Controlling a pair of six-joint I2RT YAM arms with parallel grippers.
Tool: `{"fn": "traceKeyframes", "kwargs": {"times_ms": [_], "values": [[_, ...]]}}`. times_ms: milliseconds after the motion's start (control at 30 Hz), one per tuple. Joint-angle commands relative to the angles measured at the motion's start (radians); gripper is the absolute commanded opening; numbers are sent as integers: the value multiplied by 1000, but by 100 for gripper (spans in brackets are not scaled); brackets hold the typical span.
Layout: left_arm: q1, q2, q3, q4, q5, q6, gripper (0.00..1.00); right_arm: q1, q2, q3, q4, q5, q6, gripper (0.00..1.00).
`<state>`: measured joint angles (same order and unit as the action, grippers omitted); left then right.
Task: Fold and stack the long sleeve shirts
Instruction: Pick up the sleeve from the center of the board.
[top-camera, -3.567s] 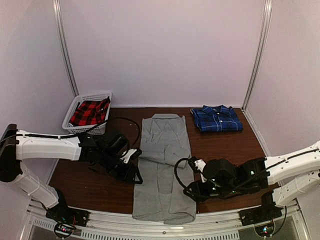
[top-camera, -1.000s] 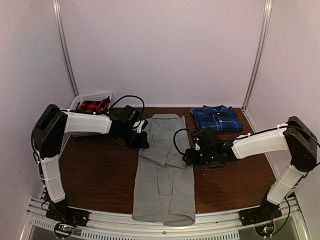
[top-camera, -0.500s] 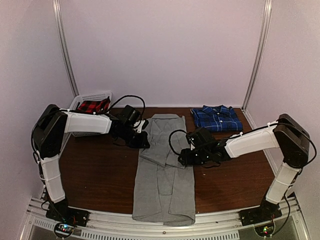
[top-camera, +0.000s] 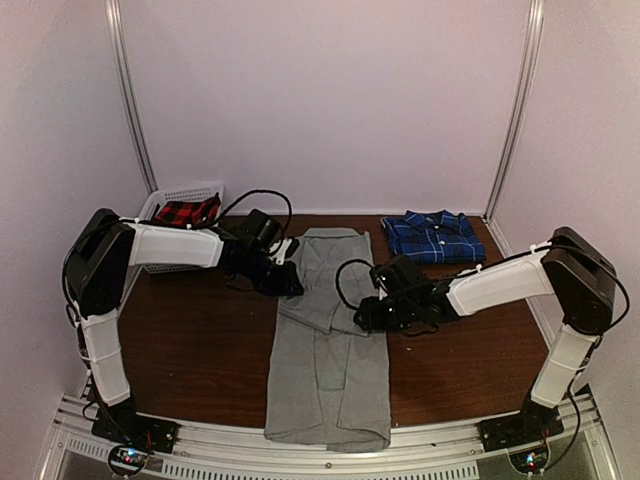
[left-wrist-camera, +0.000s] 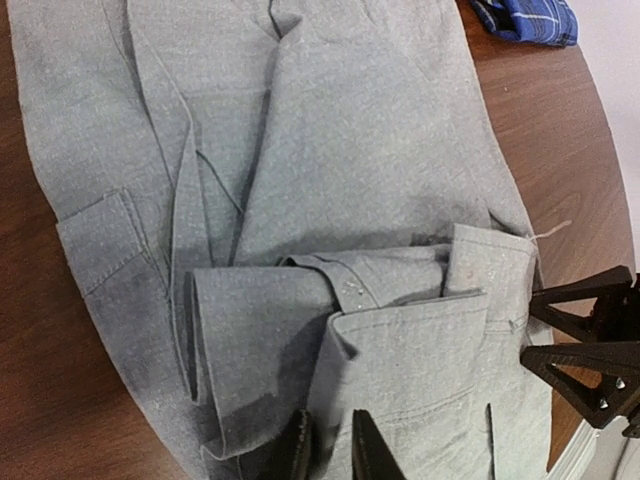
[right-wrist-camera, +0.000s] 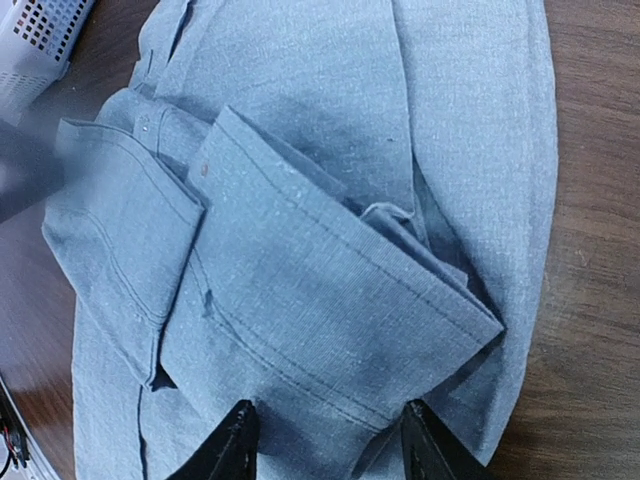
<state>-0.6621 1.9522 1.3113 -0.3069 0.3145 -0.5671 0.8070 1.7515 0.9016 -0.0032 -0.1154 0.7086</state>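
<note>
The light grey shirt (top-camera: 325, 345) lies lengthwise in the table's middle, both sleeves folded across its chest (left-wrist-camera: 400, 340) (right-wrist-camera: 330, 300). The blue plaid shirt (top-camera: 433, 237) sits folded at the back right. My left gripper (top-camera: 291, 286) (left-wrist-camera: 333, 455) is low over the grey shirt's left edge. Its fingertips stand a narrow gap apart with a sleeve fold running between them, and whether they pinch it does not show. My right gripper (top-camera: 364, 318) (right-wrist-camera: 332, 452) is open at the right edge, its fingers (right-wrist-camera: 236, 450) straddling the folded cuff.
A white basket (top-camera: 160, 205) (right-wrist-camera: 35, 40) holding a red plaid garment (top-camera: 185, 212) stands at the back left. Brown tabletop (top-camera: 200, 350) lies on both sides of the grey shirt. The right gripper's black fingers (left-wrist-camera: 590, 340) show in the left wrist view.
Both arms have moved from the shirt's lower sides up to its middle. Over the last second the right gripper slid left onto the shirt's edge and the left crept right.
</note>
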Motion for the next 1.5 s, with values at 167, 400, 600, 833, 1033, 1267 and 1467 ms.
{"fn": "traceKeyframes", "kwargs": {"times_ms": [167,400,600,833,1033,1267,1467], "values": [[-1,-11,-6,53,50,-2,1,4,16,63,35,-3,10,40],[-1,-11,-9,56,42,-5,0,10,42,100,22,-7,-2,29],[-1,-10,-21,55,29,-9,0,14,41,117,13,16,-6,37],[-1,-7,-22,56,24,-13,0,18,0,74,71,19,10,54],[-1,-4,-17,54,25,-14,0,20,34,113,11,89,9,62],[-1,-7,-26,56,23,-19,0,22,103,192,-97,184,-5,66],[-1,-6,-23,59,27,-22,0,52,196,297,-150,186,-26,67]]}}
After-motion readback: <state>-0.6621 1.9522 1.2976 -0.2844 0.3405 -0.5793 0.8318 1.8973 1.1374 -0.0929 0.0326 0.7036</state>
